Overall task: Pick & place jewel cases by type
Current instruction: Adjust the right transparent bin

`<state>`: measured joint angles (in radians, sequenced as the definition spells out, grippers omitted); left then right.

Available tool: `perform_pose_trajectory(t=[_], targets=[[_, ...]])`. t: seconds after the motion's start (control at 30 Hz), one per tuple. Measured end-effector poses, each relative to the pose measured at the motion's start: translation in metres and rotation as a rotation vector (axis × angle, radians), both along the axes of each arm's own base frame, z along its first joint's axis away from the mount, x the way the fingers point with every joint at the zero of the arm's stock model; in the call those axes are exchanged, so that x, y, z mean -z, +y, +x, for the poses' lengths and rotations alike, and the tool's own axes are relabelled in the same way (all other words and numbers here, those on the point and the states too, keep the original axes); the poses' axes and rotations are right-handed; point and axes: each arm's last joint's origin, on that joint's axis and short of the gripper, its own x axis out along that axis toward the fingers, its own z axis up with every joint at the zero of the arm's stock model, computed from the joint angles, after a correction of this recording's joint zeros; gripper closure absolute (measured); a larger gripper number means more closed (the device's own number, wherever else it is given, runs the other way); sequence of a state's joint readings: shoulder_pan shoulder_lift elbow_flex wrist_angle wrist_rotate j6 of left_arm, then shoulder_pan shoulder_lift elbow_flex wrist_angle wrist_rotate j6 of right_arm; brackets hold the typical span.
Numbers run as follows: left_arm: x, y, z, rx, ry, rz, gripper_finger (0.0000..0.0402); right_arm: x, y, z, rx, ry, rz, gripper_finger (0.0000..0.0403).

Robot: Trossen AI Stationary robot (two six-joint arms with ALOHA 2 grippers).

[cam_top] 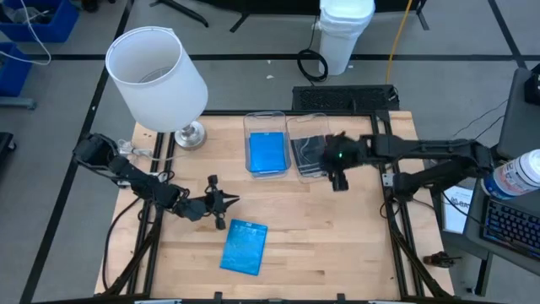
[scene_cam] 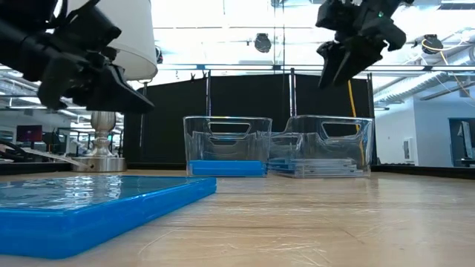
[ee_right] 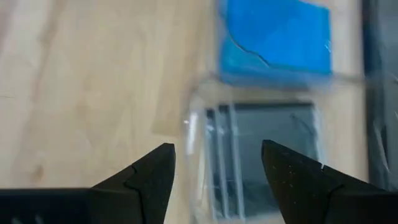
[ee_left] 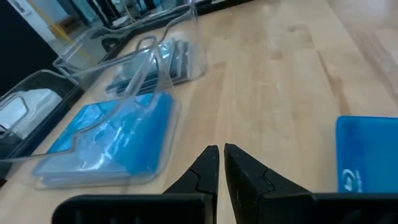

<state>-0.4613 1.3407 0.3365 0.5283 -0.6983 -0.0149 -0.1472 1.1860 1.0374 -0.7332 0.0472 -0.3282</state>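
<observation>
A bright blue jewel case (cam_top: 245, 247) lies flat on the wooden table near its front edge, also in the low view (scene_cam: 96, 204). At the far middle stand two clear bins. The left bin (cam_top: 267, 152) holds blue cases (ee_left: 112, 134). The right bin (cam_top: 309, 154) holds grey cases with dark inserts (ee_right: 267, 155). My left gripper (cam_top: 229, 201) hangs shut just beyond the loose blue case, holding nothing (ee_left: 221, 152). My right gripper (cam_top: 339, 179) hovers open above the right bin's near right corner, with nothing between its fingers (ee_right: 217, 158).
A white lamp (cam_top: 156, 72) stands on its metal foot (cam_top: 190, 135) at the table's far left corner. A keyboard (cam_top: 342, 97) and a white bucket (cam_top: 344, 34) lie beyond the far edge. Bare wood (cam_top: 337, 245) spreads across the table's near right.
</observation>
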Motion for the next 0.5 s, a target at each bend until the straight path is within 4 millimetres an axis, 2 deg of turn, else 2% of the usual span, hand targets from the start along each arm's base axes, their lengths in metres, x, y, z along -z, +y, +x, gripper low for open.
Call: perform_pose_trajectory(t=[0.1, 0.2, 0.5], targets=[[0.000, 0.005, 0.002, -0.013, 0.001, 0.010, 0.0366, 0.003, 0.012, 0.005, -0.023, 0.013, -0.033, 0.0184], [0.000, 0.009, 0.004, -0.017, 0.004, -0.007, 0.0366, 0.007, 0.013, 0.008, 0.005, 0.035, -0.043, 0.0194], [0.000, 0.012, 0.006, -0.017, -0.019, -0.127, 0.0366, 0.037, 0.014, 0.016, 0.019, 0.129, 0.095, 0.0201]])
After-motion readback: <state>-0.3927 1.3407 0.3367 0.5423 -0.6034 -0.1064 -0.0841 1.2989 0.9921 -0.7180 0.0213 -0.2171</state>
